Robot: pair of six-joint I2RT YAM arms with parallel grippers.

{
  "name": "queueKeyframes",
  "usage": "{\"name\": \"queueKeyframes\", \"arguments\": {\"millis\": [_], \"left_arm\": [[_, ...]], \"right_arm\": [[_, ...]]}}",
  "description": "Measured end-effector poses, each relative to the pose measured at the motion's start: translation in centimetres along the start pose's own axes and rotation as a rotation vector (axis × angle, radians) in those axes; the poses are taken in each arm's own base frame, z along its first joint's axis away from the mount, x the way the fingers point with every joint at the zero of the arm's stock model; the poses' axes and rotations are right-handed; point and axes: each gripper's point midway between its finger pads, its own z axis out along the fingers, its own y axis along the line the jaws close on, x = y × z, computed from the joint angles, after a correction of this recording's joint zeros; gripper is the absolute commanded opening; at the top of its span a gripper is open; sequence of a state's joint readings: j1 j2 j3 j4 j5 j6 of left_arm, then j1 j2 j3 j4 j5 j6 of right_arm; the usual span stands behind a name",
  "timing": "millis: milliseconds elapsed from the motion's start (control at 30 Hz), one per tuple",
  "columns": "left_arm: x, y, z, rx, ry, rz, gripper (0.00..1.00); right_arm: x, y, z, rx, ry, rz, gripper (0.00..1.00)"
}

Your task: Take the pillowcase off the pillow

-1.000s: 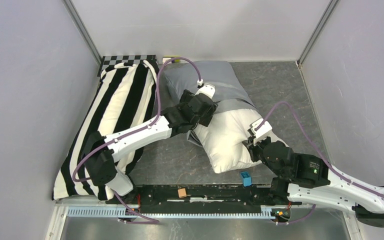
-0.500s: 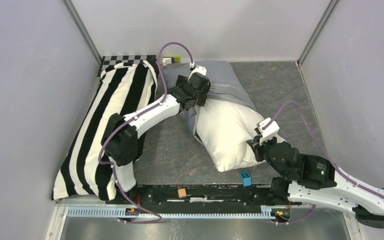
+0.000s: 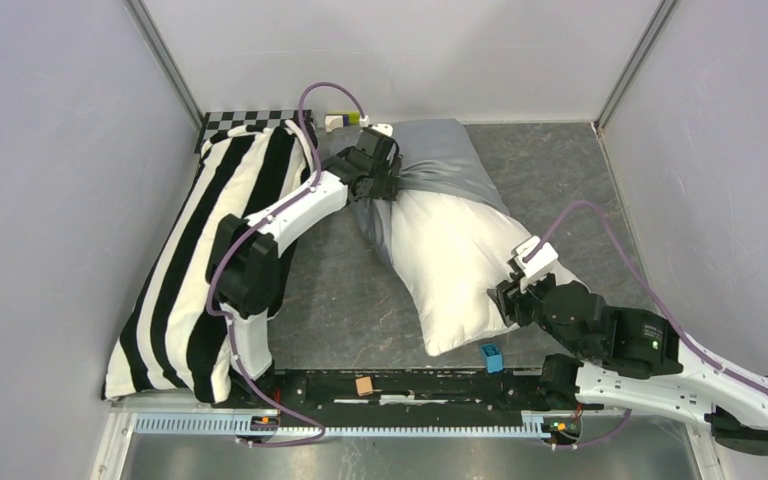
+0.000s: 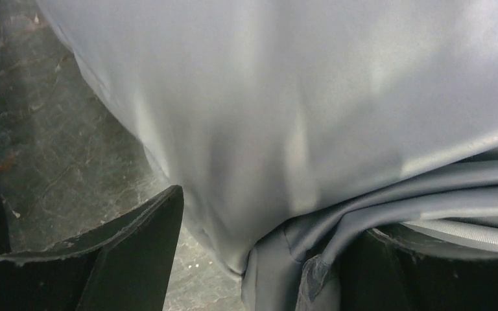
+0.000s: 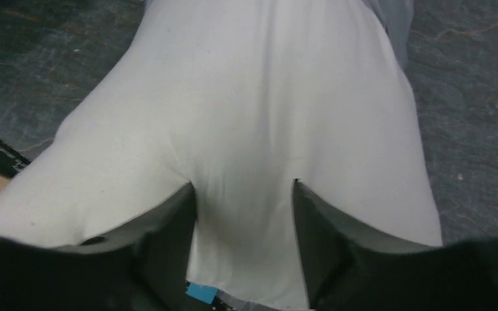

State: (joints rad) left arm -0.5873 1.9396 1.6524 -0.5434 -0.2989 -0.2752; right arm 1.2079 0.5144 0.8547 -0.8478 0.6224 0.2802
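The light blue-grey pillowcase point(image 3: 445, 160) is bunched over the far end of the white pillow point(image 3: 455, 270), whose near part lies bare on the table. My left gripper point(image 3: 382, 176) is at the bunched left edge of the pillowcase point(image 4: 311, 129). This left gripper point(image 4: 272, 259) stands open: gathered folds rest against its right finger, and bare table shows beside its left finger point(image 4: 136, 253). My right gripper point(image 3: 508, 297) is at the pillow's near right corner. In its wrist view the right gripper point(image 5: 243, 184) is open, fingers astride the white pillow point(image 5: 253, 110).
A long black-and-white striped pillow point(image 3: 210, 260) lies along the left side, under the left arm. A checkerboard mat point(image 3: 250, 118) and a small white object point(image 3: 345, 119) sit at the back. A blue block point(image 3: 491, 356) and an orange block point(image 3: 364, 385) rest on the black rail point(image 3: 420, 392).
My left arm has reached farther back and the pillowcase has slid with it, baring more white pillow. The right gripper has opened off the pillow's corner. The left jaws have narrowed slightly.
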Motion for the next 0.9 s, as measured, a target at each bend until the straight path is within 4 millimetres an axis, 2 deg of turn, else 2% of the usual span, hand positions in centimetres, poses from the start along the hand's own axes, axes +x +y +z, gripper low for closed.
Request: {"name": "queueKeyframes", "arguments": {"millis": [67,200,367,533,700,833,900], "left_arm": [[0.6,0.7,-0.2,0.005,-0.008,-0.011,0.81],[1.8,1.7,-1.6,0.008,-0.013,-0.017,0.82],[2.2,1.3,-3.0,0.044,-0.026,-0.015,0.82],[2.5,0.9,-3.4,0.071,-0.024,-0.015,0.82],[2.8,0.7,-3.4,0.086,-0.02,-0.015,0.83],[2.8,0.6,-3.7,0.097,-0.021,-0.016,0.83],[2.8,0.6,-3.7,0.096,-0.021,-0.016,0.83]], "right_arm": [[-0.1,0.6,-0.1,-0.036,0.004,-0.008,0.85],[-1.7,1.7,-0.3,-0.095,-0.011,-0.035,0.97],[-4.3,3.8,0.6,-0.145,0.008,-0.09,0.98],[-6.1,7.0,4.4,-0.139,0.071,-0.153,0.98],[-4.1,9.3,8.6,-0.113,0.168,-0.221,0.98],[-2.3,10.2,11.0,-0.079,0.218,-0.257,0.98],[-1.0,10.0,11.8,-0.046,0.246,-0.28,0.98]]}}
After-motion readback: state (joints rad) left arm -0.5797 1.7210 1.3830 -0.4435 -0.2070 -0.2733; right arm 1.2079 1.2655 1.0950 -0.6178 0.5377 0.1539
